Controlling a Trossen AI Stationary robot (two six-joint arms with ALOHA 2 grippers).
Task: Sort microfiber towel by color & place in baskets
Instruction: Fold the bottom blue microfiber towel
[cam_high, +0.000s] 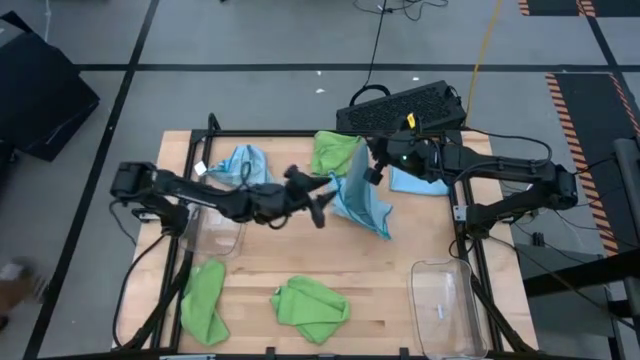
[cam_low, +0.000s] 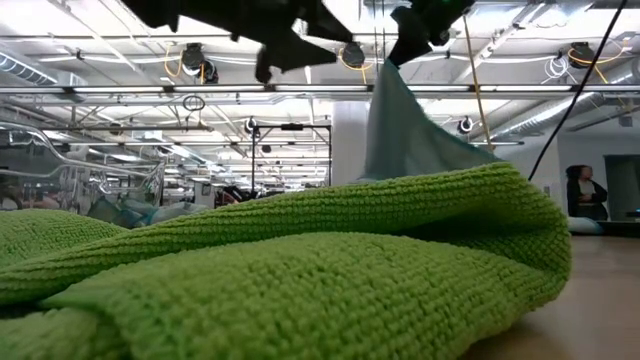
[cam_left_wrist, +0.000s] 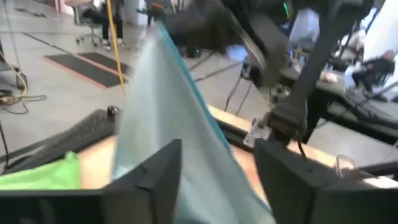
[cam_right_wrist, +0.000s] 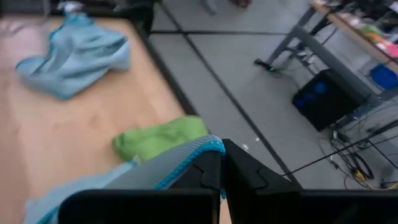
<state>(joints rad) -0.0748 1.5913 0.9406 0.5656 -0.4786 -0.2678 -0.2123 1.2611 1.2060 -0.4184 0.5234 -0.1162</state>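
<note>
Hanging from the right end effector (cam_high: 372, 166), whose fingers are pinched tight on its top edge, a light blue towel (cam_high: 362, 200) droops over the middle of the worktop (cam_high: 380, 275) toward the back edge, while the left end effector (cam_high: 318, 196) sits just beside it with its fingers spread and the cloth between them in the left wrist view, gripping nothing that I can see. To my eye the risk is the handover: if the left fingers close on a loose fold, or on air, and the right lets go, the towel drops in a heap short of either bin. The two arms are also very close, so a slight misjudged reach could knock them together. The hanging tail could drag across the lime green towel (cam_high: 335, 152) by the back edge and pull it along, muddling the colours. The clear basket (cam_high: 446, 308) at the front right corner is well apart from here, the other basket (cam_high: 212, 230) sits under the left arm near the left edge, and a weak pinch might slip on the carry.
</note>
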